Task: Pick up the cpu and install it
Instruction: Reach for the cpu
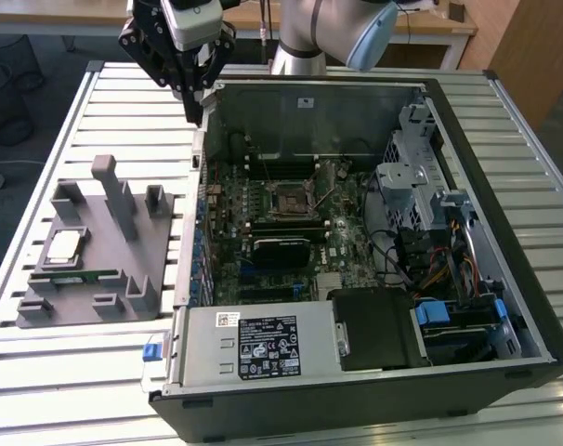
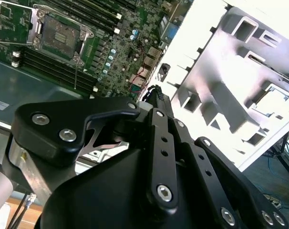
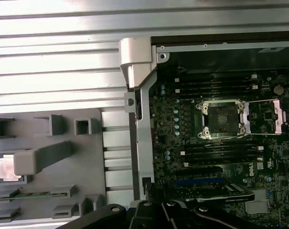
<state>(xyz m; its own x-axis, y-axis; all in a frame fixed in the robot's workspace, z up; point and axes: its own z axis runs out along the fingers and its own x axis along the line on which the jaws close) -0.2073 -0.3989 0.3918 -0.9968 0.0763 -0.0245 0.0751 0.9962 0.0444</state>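
- Your black linkage gripper (image 1: 197,110) hangs over the wall of the open black computer case (image 1: 356,111), at its far corner on the exterior view's left. Its fingers are drawn together to a point, with nothing between them
- The cpu (image 1: 63,245), a small flat square chip with a silver-grey metal top, lies in its recess on the grey moulded plastic holder (image 1: 114,243). The holder stands on the slatted metal table (image 1: 77,390), well apart from the gripper
- In the first wrist view a grey post of the holder crosses in front of the cpu (image 3: 7,168)
- The black-framed square motherboard socket (image 1: 289,199) looks empty, and its metal retaining frame appears swung aside in the first wrist view (image 3: 223,119)
- A long green memory stick (image 1: 72,276) lies just beside the cpu, so a misaimed grasp could catch that instead
- With the fingers this narrow, you risk pressing down on the chip's top rather than straddling its edges
- The holder's upright posts stand near the recess, so a careless approach could strike 1 of them and shift the holder
- A tilted or turned chip would likely not seat, and forcing it could bend the socket's contacts
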